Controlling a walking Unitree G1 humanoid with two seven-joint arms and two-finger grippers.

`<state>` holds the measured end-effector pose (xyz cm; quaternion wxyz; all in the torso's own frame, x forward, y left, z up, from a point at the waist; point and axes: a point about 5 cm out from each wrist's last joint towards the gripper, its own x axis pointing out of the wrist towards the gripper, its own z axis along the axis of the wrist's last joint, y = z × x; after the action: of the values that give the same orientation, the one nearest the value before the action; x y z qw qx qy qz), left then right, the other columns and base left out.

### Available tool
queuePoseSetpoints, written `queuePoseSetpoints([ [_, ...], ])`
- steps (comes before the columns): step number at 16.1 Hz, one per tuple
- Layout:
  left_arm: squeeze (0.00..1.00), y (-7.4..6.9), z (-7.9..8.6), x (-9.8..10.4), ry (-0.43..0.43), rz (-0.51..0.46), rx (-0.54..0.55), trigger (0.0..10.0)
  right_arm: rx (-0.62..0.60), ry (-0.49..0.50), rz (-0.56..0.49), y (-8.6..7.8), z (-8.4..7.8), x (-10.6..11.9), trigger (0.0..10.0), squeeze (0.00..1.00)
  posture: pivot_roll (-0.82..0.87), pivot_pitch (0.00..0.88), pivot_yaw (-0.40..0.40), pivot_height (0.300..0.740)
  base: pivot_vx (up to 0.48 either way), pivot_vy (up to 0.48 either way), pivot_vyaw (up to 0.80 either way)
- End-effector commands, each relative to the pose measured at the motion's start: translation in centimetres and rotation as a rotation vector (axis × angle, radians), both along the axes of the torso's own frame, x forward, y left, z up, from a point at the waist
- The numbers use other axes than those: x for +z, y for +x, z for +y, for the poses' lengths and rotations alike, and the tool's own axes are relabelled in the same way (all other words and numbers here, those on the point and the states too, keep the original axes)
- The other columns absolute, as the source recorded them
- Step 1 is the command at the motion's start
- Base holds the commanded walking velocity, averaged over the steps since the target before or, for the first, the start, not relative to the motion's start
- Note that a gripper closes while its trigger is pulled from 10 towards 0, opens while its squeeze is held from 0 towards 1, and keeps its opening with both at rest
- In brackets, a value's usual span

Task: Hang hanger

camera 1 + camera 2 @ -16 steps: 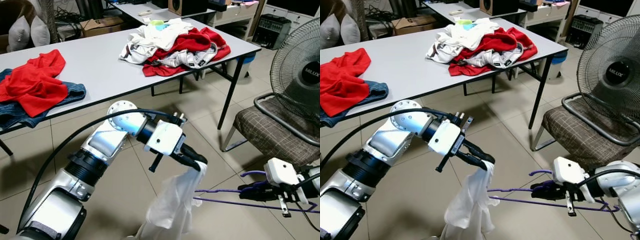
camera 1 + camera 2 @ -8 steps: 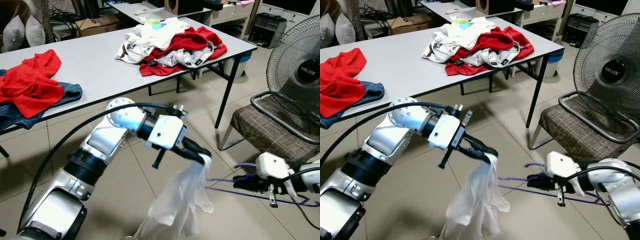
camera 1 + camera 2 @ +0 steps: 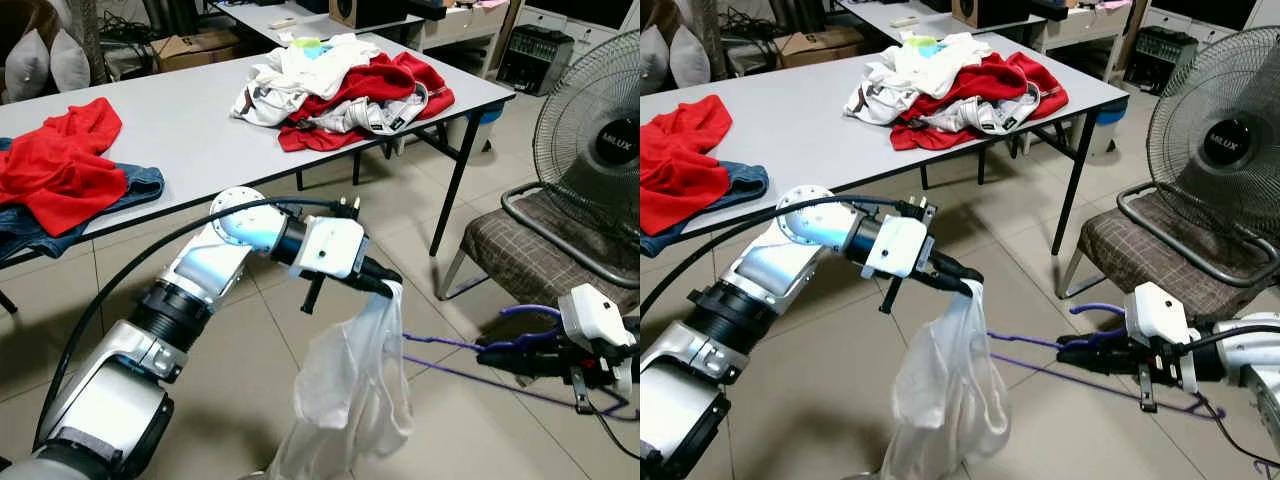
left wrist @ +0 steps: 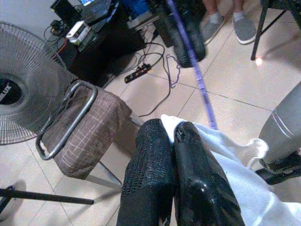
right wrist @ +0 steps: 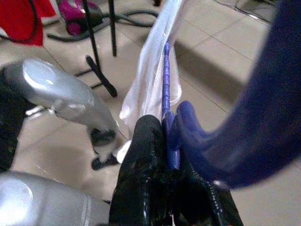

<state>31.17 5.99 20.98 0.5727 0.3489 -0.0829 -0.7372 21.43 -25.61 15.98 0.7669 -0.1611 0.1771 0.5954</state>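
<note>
My left gripper (image 3: 388, 284) is shut on the top edge of a white garment (image 3: 350, 385), which hangs limp toward the tiled floor. The left wrist view shows the black fingers (image 4: 150, 155) pinching the white cloth (image 4: 225, 160). At the lower right, my right gripper (image 3: 492, 353) is shut on a purple hanger (image 3: 445, 345) just below its hook (image 3: 530, 312). The hanger lies nearly level, and its far end reaches the garment's side. In the right wrist view the hanger's rod (image 5: 165, 84) runs to the white cloth (image 5: 153, 80).
A grey table (image 3: 190, 120) behind carries a pile of red and white clothes (image 3: 345, 85) and a red shirt on jeans (image 3: 60, 165). A brown checked chair (image 3: 545, 260) and a standing fan (image 3: 600, 130) are at the right. A person's feet (image 4: 235, 26) stand beyond.
My left gripper has moved a little to the left, and the garment hangs wider. My right gripper with the hanger has risen a little.
</note>
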Motion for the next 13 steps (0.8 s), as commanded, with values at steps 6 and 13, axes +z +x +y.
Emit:
queuePoseSetpoints([
  [6, 0.00, 2.5, 0.2, 0.8, 0.060, -0.122, 0.199, 10.0, -0.035, 0.008, 0.031, -1.3, -1.1, 1.8, 10.0, 0.00, -0.10, 0.019, 0.017, 0.740, 0.000, 0.000, 0.00],
  [13, 0.00, 2.9, 0.2, 0.6, 0.058, -0.093, 0.240, 10.0, -0.228, -0.131, 0.017, -0.9, -4.2, 1.8, 10.0, 0.00, -0.11, 0.014, 0.006, 0.740, 0.000, 0.000, 0.00],
])
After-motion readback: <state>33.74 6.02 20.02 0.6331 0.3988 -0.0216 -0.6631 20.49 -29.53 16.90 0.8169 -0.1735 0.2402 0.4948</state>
